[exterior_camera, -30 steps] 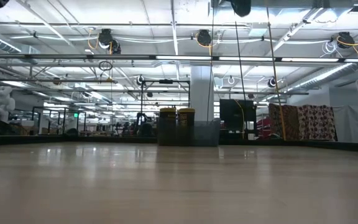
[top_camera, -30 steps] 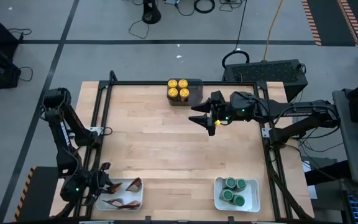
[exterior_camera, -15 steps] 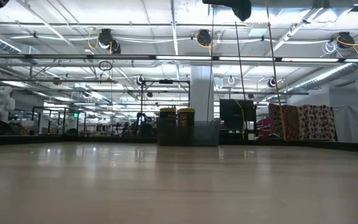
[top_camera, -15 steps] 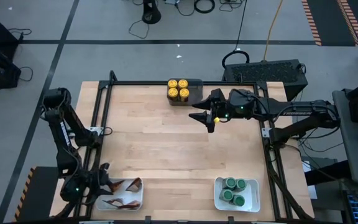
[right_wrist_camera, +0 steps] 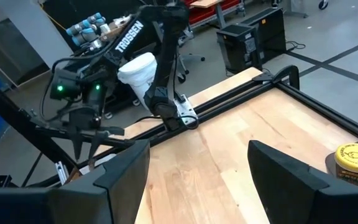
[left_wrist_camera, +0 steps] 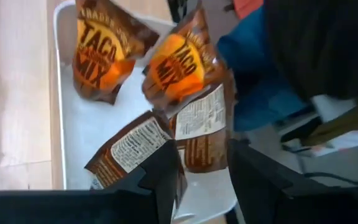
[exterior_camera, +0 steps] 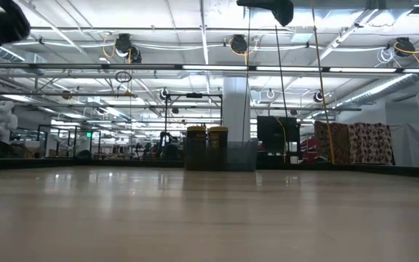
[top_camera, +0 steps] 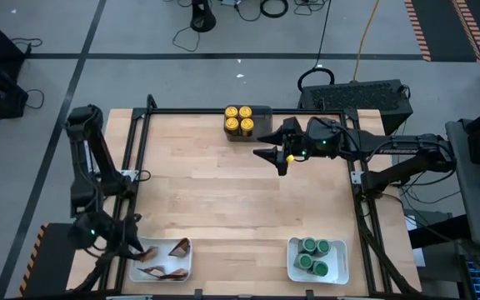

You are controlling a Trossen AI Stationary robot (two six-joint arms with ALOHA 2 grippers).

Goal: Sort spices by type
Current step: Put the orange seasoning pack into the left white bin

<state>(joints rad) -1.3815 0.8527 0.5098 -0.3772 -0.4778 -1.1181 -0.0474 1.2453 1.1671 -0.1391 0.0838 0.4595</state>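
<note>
1. A light wooden table point(top_camera: 215, 200) is filling the middle of the high view, ringed by a black metal frame point(top_camera: 140, 142).
2. A dark grey bin point(top_camera: 261, 117) is sitting at the table's far edge.
3. A white tray point(top_camera: 170, 265) is lying at the near left corner.
4. A second white tray point(top_camera: 341, 265) is resting near the near right corner.
5. A black case point(top_camera: 373, 93) is standing on the floor beyond the far right corner.
6. A yellow cable point(top_camera: 365, 37) is trailing across the grey floor.
</note>
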